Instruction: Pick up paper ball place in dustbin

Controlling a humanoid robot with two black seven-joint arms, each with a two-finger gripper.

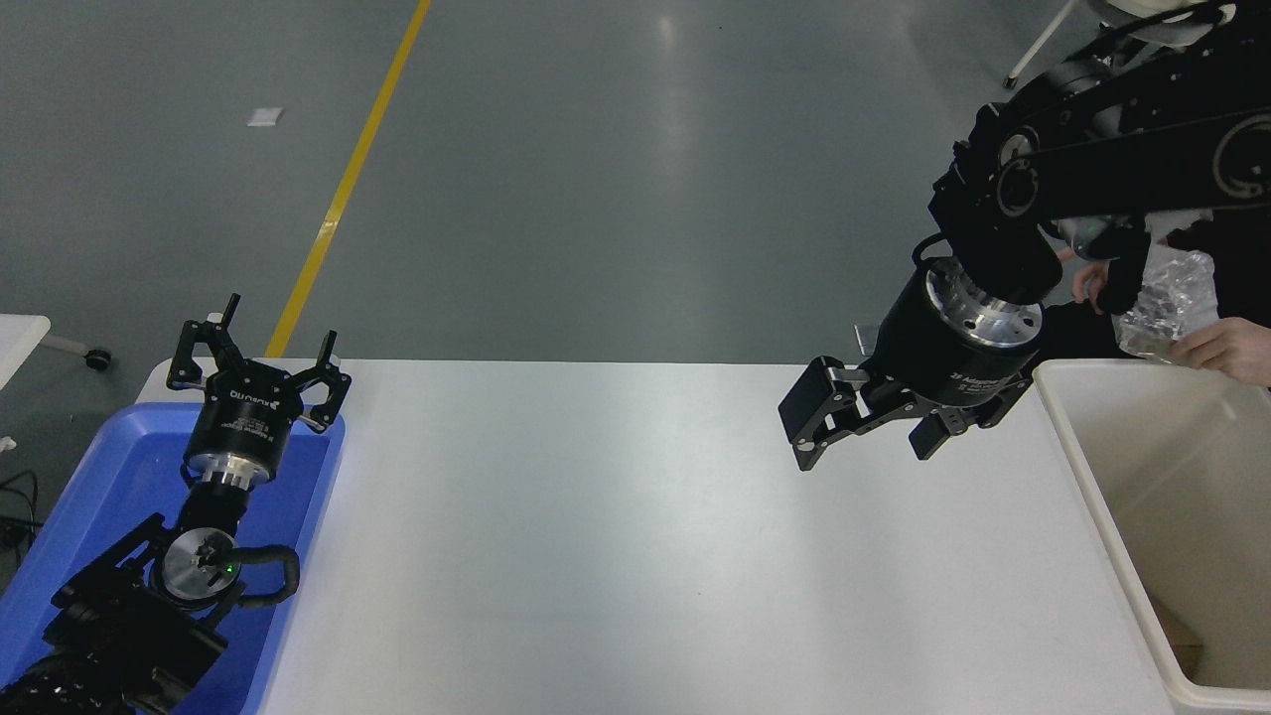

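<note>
R gripper [864, 437] hangs over the far right part of the white table [635, 556], just left of the dustbin [1087, 477]. Jaws spread wide, nothing between them, no grip on anything. L gripper [256, 372] is parked above the blue tray [89, 497] at lower left, fingers splayed open, empty too.

Paper ball: can't find it. Not on the tabletop, not in either gripper. A small tan-brown patch shows at the bin's bottom near the lower right edge, but too little of it to call, so its location is unknown from this view.

Behind the bin, a person's hand [1226, 348] holds a clear crinkled plastic wad [1162, 298] right next to the robot's right arm.

Risks, as I judge them: w/ no target in sight, the arm could close on air. The hand and wad sit close to the arm, so a swing back toward the bin could clip them. If the plastic wad gets dropped on the table, the gripper may grab that instead of the paper, wrong item. Bin rim is also near the gripper; a low pass could knock it.
</note>
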